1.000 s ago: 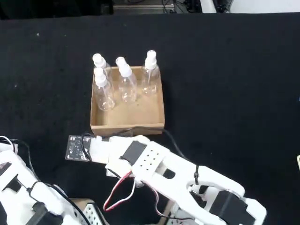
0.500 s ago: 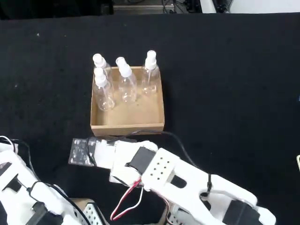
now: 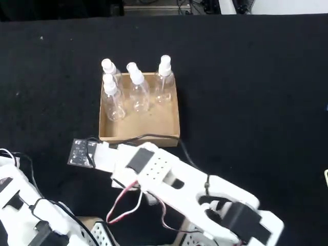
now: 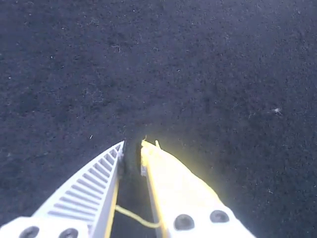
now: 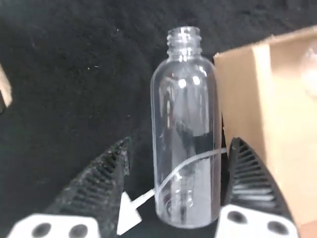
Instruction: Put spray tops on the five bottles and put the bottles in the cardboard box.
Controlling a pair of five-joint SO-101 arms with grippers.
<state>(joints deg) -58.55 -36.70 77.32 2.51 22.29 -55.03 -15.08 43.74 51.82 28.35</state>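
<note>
A clear bottle (image 5: pixel 185 139) with no top lies on the black cloth between the wide-apart jaws of my right gripper (image 5: pixel 179 144), which is open. A white spray top (image 5: pixel 130 212) with its thin tube lies by the bottle's base. The cardboard box (image 5: pixel 257 89) stands right beside the bottle. In the high view my right arm (image 3: pixel 154 171) lies across the front of the box (image 3: pixel 138 137) and covers this bottle. Several capped bottles (image 3: pixel 137 87) stand upright in the box's far half. My left gripper (image 4: pixel 132 145) is shut and holds nothing, low over the cloth.
Black cloth (image 3: pixel 246 92) covers the whole table. My left arm (image 3: pixel 25 210) sits at the front left corner. A red and white cable (image 3: pixel 123 202) hangs from the right arm. The near half of the box floor (image 3: pixel 148 123) is bare.
My right arm drew back a little towards the front, then moved forward and left to the box's front left corner. The bottles in the box and the left arm stayed put.
</note>
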